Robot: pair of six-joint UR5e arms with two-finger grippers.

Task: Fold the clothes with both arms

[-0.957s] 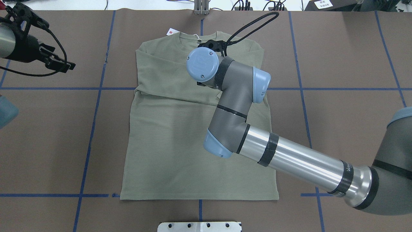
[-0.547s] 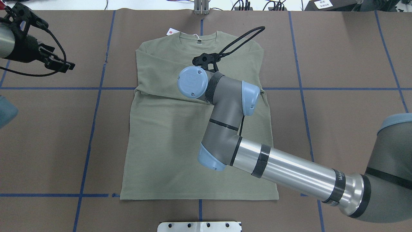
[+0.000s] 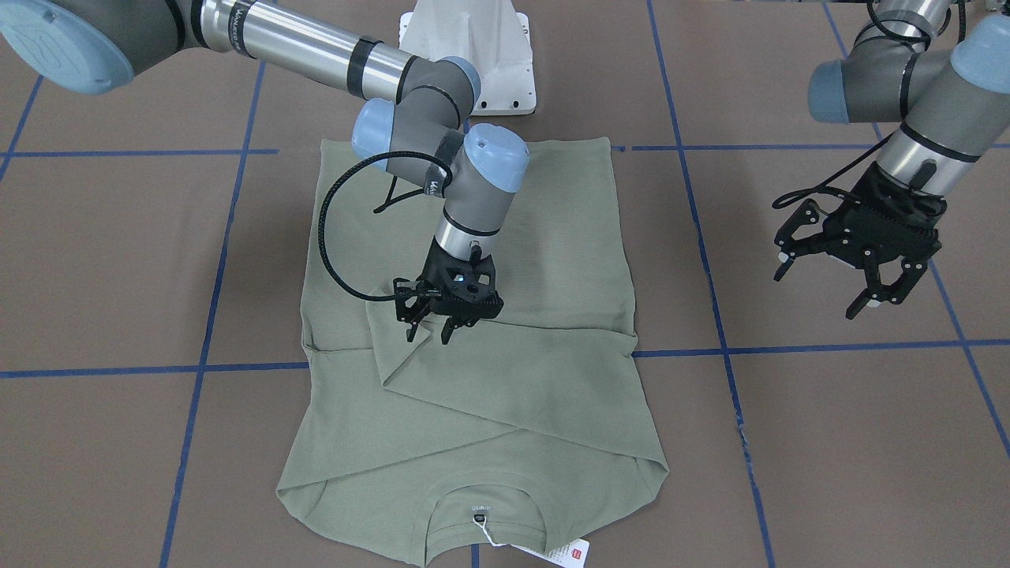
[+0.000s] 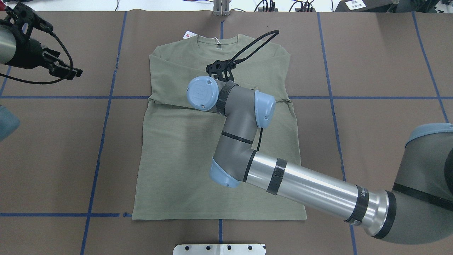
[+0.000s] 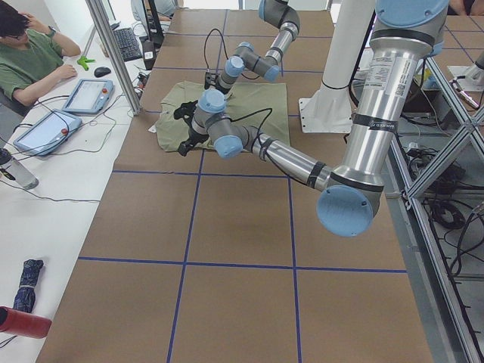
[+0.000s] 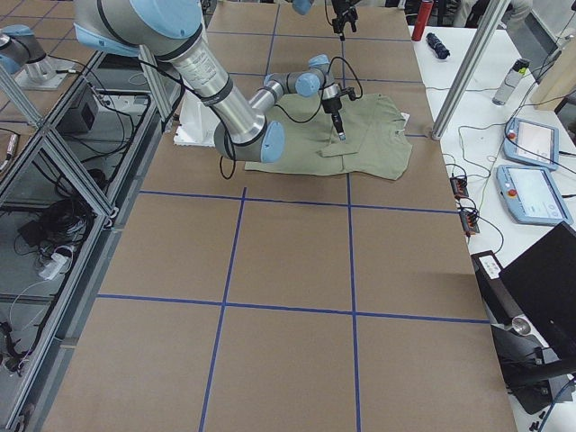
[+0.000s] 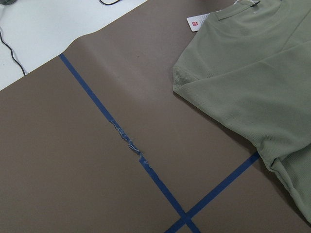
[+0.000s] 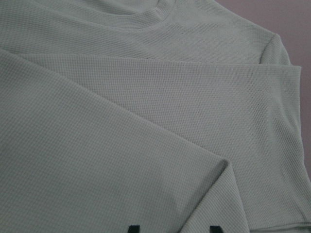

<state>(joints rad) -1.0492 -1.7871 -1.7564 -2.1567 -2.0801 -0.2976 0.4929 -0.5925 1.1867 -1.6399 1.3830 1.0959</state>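
Shirt with sleeves crossed, both tools empty

Shirt (image 3: 552,237): it lies flat at mid-tabletop (image 3: 118,260), collar away from the robot, hang tag (image 3: 570,552) beside the neck. Both sleeves (image 3: 513,379) are laid across the chest, which we judge readies the body for folding.

Right tool (image 3: 428,335): fingers spread, gripping nothing, poised over the upper sleeve's cuff end. We judge it placed to tend that sleeve.

Left tool (image 3: 828,285): spread and empty, held above bare tabletop well apart from the shirt, probably to stay clear.

Not made out: we cannot tell whether the right fingertips touch the cloth. Overhead, the wrist hides most of that tool. We see no chest logo.
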